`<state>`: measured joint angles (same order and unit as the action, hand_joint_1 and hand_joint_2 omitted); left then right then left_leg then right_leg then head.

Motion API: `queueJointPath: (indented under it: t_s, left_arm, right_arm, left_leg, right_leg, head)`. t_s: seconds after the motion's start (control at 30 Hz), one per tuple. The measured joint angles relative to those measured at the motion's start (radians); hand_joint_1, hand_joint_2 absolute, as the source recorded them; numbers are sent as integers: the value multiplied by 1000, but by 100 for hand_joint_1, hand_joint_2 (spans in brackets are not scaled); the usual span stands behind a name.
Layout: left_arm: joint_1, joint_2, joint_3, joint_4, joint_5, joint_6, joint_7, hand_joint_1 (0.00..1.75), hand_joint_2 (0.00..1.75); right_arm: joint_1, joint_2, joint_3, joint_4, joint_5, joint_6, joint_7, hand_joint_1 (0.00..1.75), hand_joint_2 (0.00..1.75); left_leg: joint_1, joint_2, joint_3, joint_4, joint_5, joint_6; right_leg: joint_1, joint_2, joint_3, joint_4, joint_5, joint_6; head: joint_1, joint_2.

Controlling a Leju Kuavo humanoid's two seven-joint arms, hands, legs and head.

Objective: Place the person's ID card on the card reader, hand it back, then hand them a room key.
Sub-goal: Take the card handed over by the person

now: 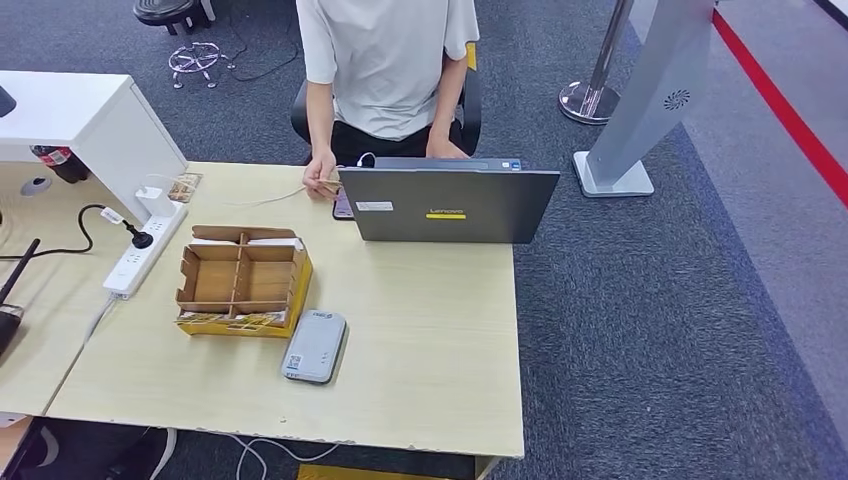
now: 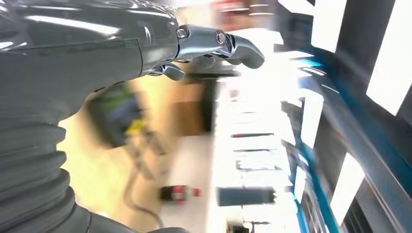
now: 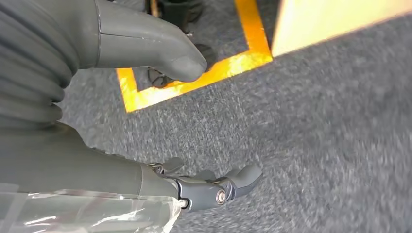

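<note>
Card (image 1: 328,185) sits in the person's hand (image 1: 322,178) across the table (image 1: 430,330), offered; reader (image 1: 314,346) lies nearest us. Our left hand (image 2: 214,46) is in mid-swing and our right hand (image 3: 204,187) hangs, both empty, fingers loosely apart.

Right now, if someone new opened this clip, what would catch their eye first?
Probably the open grey laptop at the far edge of the table, with a person seated behind it, their hand resting on the tabletop beside it. Next, the divided cardboard box near the middle, with the pale grey card reader just in front of it.
</note>
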<state>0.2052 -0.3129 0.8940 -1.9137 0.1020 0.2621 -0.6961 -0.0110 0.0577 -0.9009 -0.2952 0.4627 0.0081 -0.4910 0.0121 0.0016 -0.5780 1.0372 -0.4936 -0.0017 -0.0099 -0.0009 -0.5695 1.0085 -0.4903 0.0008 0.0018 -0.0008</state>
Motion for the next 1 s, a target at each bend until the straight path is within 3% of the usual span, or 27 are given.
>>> queueJointPath:
  t_s: [0.13, 0.17, 0.27, 0.37, 0.43, 0.53, 0.67, 0.83, 1.0]
  left_arm:
    - [-74, 89, -282, -83, -591, 340, 7, 0, 175]
    - [-109, 111, -340, -77, -710, 386, 25, 0, 175]
    - [-231, 171, -489, -19, -1074, 418, 160, 0, 175]
    - [-378, 245, -611, 107, -1433, 397, 381, 0, 175]
    - [-485, 308, -691, 221, -1576, 369, 524, 0, 175]
    - [-623, 400, -816, 381, -1614, 346, 677, 0, 175]
    - [-733, 471, -934, 526, -1614, 294, 773, 0, 175]
    - [-822, 509, -1008, 676, -1614, 217, 845, 0, 175]
    - [-857, 521, -1050, 778, -1614, 194, 876, 0, 175]
  right_arm:
    - [-32, 26, 22, 20, 93, -21, 36, 0, 175]
    - [-39, 34, 31, 26, 113, -29, 51, 0, 175]
    - [-53, 63, 62, 45, 165, -50, 91, 0, 175]
    - [-56, 94, 92, 64, 205, -63, 121, 0, 175]
    - [-54, 107, 108, 73, 221, -61, 135, 0, 175]
    - [-50, 117, 126, 83, 231, -55, 144, 0, 175]
    - [-46, 118, 134, 88, 235, -53, 149, 0, 175]
    - [-46, 118, 135, 89, 236, -39, 167, 0, 175]
    - [-45, 118, 136, 90, 243, -45, 185, 0, 175]
  left_leg:
    - [0, 1, 0, 0, 3, -1]
    - [0, 0, 0, 0, 4, -1]
    - [0, -1, 0, 0, 7, -2]
    - [1, -2, -1, 0, 9, -4]
    - [1, -1, -2, 0, 11, -5]
    - [1, 1, -3, 0, 12, -5]
    - [1, 2, -5, 0, 12, -5]
    - [1, 2, -6, 0, 12, -5]
    - [1, 3, -7, 0, 12, -5]
  right_leg:
    - [0, 1, 1, 0, 3, -3]
    - [0, 0, 1, 1, 4, -3]
    - [0, -1, 1, 1, 4, -3]
    - [0, -2, 0, 2, 6, -4]
    - [0, -2, -2, 4, 8, -6]
    - [1, 1, -4, 5, 10, -7]
    - [0, 2, -6, 5, 10, -7]
    - [0, 2, -8, 5, 10, -7]
    - [0, 3, -9, 5, 10, -7]
  head:
    - [-1, 0]
    - [-2, 0]
    - [-2, 0]
    - [-3, 0]
    - [-2, 0]
    - [-3, 0]
    - [-4, 0]
    - [-4, 0]
    - [-4, 0]
